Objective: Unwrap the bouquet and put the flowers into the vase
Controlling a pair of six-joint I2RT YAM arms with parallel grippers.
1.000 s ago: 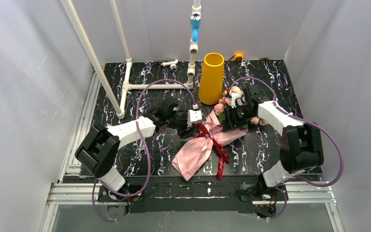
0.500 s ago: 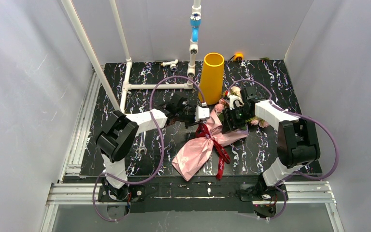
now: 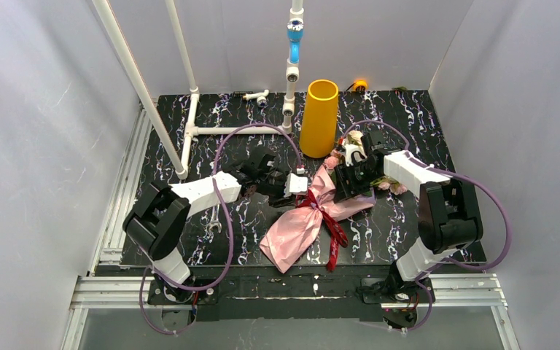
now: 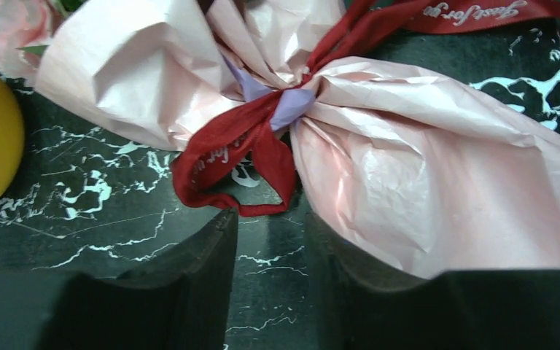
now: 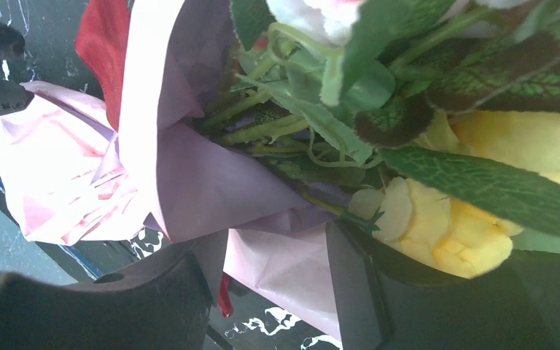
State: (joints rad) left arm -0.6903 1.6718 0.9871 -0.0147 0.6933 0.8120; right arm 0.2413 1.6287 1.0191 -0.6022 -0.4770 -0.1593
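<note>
Marbled table (image 3: pixel 189 120) holds the bouquet (image 3: pixel 302 222), still tied, near the vase (image 3: pixel 319 120). Left gripper (image 4: pixel 270 226) gapes empty before the ribbon (image 4: pixel 226 149); right gripper (image 5: pixel 277 251), jaws parted, straddles the wrapping paper beside the flowers (image 5: pixel 437 226). Untying step, I'd say: pinch ribbon, pull.

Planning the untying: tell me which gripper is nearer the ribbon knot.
Left. The left gripper sits beside the ribbon knot, jaws apart; the right gripper is farther off, at the flower end of the bouquet.

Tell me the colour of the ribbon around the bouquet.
The ribbon is dark red with pale lettering, clearest in the left wrist view.
</note>
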